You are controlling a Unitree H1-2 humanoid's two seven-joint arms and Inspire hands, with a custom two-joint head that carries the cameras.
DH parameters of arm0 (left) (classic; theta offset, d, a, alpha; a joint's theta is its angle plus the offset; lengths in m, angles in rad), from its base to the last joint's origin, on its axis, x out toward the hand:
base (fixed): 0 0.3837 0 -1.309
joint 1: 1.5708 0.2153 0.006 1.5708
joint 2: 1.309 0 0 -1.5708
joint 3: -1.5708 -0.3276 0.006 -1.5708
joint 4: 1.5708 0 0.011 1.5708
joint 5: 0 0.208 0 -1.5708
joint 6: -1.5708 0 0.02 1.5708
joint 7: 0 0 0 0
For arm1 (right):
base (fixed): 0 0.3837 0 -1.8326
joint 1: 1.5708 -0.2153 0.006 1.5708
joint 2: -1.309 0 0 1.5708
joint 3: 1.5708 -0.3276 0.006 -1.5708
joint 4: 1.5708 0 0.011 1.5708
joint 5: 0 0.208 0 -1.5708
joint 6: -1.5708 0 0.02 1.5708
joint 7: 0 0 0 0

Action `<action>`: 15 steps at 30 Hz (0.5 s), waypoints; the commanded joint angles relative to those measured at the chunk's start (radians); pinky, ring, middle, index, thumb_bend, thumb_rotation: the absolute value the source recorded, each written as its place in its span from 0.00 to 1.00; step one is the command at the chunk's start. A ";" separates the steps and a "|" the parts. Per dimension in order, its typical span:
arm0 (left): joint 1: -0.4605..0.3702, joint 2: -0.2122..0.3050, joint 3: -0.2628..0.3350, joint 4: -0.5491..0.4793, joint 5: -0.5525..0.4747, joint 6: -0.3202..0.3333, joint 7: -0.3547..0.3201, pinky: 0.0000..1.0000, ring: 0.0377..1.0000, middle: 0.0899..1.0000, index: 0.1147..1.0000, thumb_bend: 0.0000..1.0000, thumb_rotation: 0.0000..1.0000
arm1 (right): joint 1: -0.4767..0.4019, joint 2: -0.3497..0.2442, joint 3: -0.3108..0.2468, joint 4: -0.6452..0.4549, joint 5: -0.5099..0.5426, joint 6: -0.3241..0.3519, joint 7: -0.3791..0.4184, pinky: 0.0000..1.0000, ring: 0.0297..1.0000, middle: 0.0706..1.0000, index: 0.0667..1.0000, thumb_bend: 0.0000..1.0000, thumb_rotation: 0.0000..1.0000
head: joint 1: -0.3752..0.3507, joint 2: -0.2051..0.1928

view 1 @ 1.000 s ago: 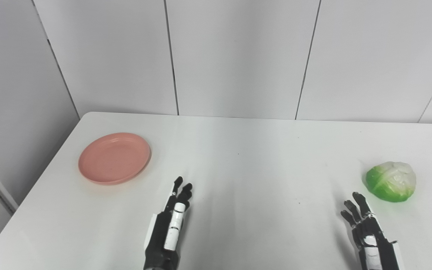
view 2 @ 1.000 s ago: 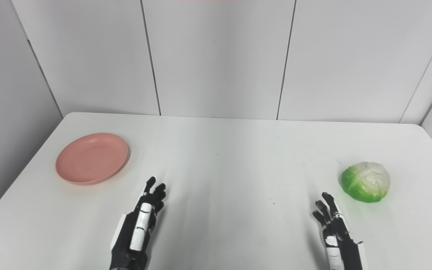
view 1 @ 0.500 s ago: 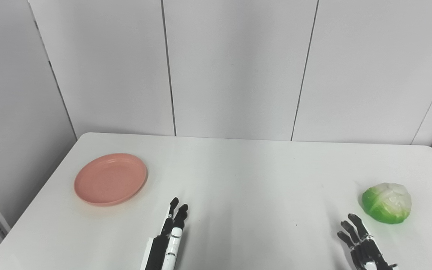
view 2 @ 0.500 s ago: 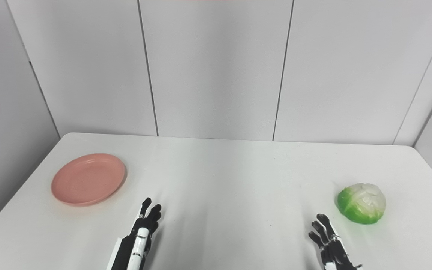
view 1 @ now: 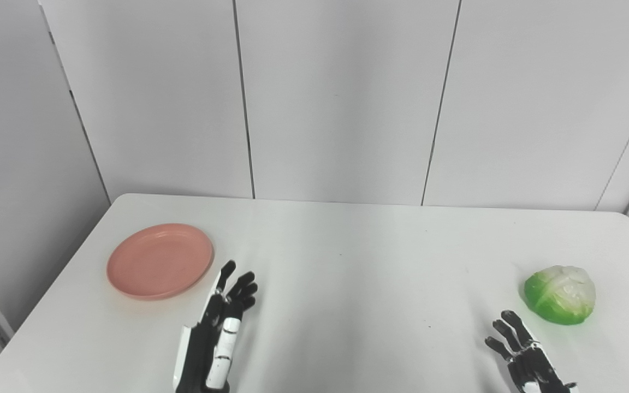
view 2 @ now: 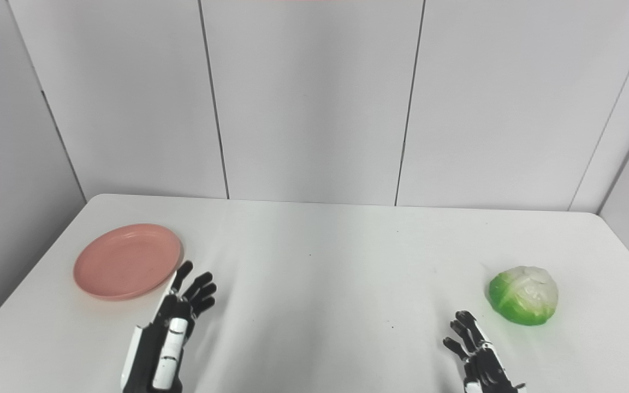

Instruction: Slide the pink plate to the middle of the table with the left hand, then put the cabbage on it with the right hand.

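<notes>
Table [view 1: 347, 284] white under grey wall panels [view 1: 342, 98], fingers of left hand [view 1: 216, 333] and right hand [view 1: 527, 360] spread, empty.

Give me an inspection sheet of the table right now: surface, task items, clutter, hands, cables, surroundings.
Surface: white table, a few small dark specks.
Job's things: round pink plate at the left, empty; green and white cabbage at the right, on the table.
Clutter: nothing seen.
Hands: left hand open, near the plate's right edge, not touching; right hand open, short of the cabbage.
Cables: nothing seen.
Surroundings: grey wall panels.
</notes>
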 commanded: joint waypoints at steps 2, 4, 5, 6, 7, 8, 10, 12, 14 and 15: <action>-0.091 0.007 0.029 -0.052 0.018 0.012 0.012 0.82 0.81 0.81 0.82 0.75 0.87 | 0.012 0.010 0.006 0.046 -0.019 0.012 -0.010 0.81 0.88 0.91 0.82 0.63 0.89 | -0.005 -0.001; -0.129 0.023 0.051 -0.057 -0.002 0.028 0.004 0.86 0.81 0.82 0.81 0.76 0.86 | 0.012 0.015 0.007 0.046 -0.027 0.012 -0.015 0.80 0.87 0.89 0.80 0.64 0.89 | -0.011 -0.001; -0.164 0.048 0.075 -0.059 0.002 0.036 0.005 0.86 0.81 0.82 0.82 0.76 0.86 | 0.013 0.017 0.008 0.046 -0.030 0.012 -0.019 0.80 0.87 0.89 0.80 0.65 0.89 | -0.014 0.001; -0.196 0.073 0.099 -0.059 0.004 0.041 0.006 0.85 0.80 0.82 0.82 0.76 0.86 | 0.013 0.018 0.009 0.045 -0.031 0.011 -0.021 0.80 0.87 0.89 0.80 0.65 0.89 | -0.015 0.002; -0.229 0.101 0.123 -0.056 0.008 0.043 0.007 0.85 0.80 0.82 0.83 0.75 0.86 | 0.013 0.018 0.010 0.045 -0.034 0.011 -0.024 0.80 0.86 0.89 0.79 0.65 0.88 | -0.015 0.002; -0.259 0.126 0.145 -0.051 0.005 0.047 0.005 0.84 0.79 0.81 0.83 0.75 0.87 | 0.013 0.019 0.012 0.046 -0.036 0.011 -0.025 0.80 0.86 0.89 0.79 0.65 0.88 | -0.016 0.002; -0.305 0.163 0.179 -0.043 -0.021 0.063 0.001 0.83 0.79 0.81 0.82 0.77 0.85 | 0.012 0.018 0.013 0.048 -0.037 0.011 -0.027 0.80 0.86 0.88 0.79 0.66 0.89 | -0.018 0.002; -0.342 0.192 0.208 -0.033 -0.038 0.075 0.003 0.81 0.78 0.80 0.81 0.78 0.85 | 0.011 0.018 0.014 0.049 -0.040 0.011 -0.029 0.79 0.86 0.88 0.78 0.66 0.89 | -0.018 0.002; -0.383 0.222 0.237 -0.015 -0.047 0.085 0.010 0.78 0.77 0.79 0.80 0.78 0.86 | 0.010 0.017 0.014 0.051 -0.043 0.011 -0.032 0.79 0.86 0.88 0.78 0.66 0.89 | -0.018 0.001; -0.399 0.232 0.248 -0.006 -0.050 0.089 0.012 0.79 0.77 0.79 0.80 0.78 0.88 | 0.009 0.016 0.015 0.052 -0.044 0.011 -0.033 0.80 0.86 0.87 0.78 0.66 0.89 | -0.018 0.001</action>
